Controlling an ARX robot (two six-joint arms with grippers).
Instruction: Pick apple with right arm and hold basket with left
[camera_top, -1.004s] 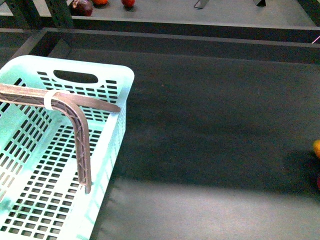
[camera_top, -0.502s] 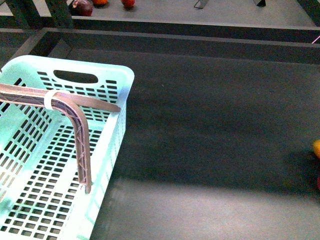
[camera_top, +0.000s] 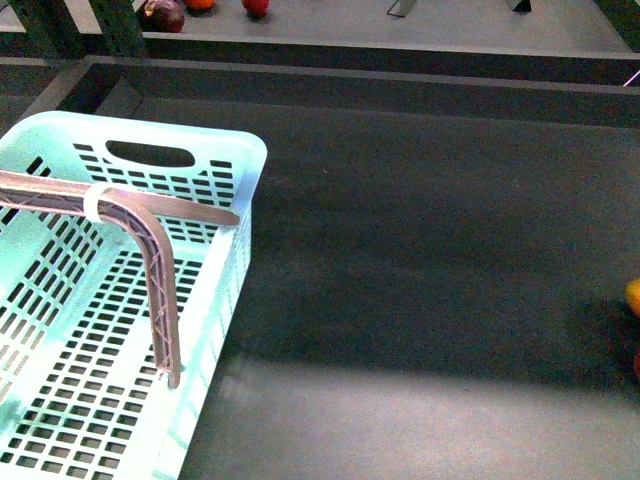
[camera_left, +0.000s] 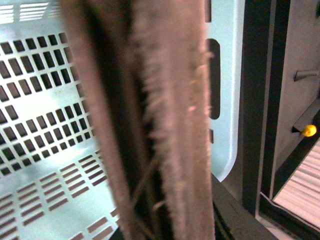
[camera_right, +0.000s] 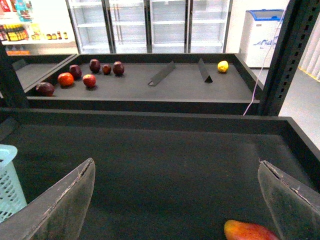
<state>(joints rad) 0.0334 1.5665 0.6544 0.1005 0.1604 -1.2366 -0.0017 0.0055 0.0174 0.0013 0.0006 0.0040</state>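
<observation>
The right end effector is spread wide, the apple on the bench between its fingers. The left end effector is closed around the basket handle.

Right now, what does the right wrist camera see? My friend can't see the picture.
The right claw hangs open over a dark tray, with the red-and-yellow apple close to one finger. A corner of the mint basket shows nearby, and more fruit sits on a far shelf.
</observation>
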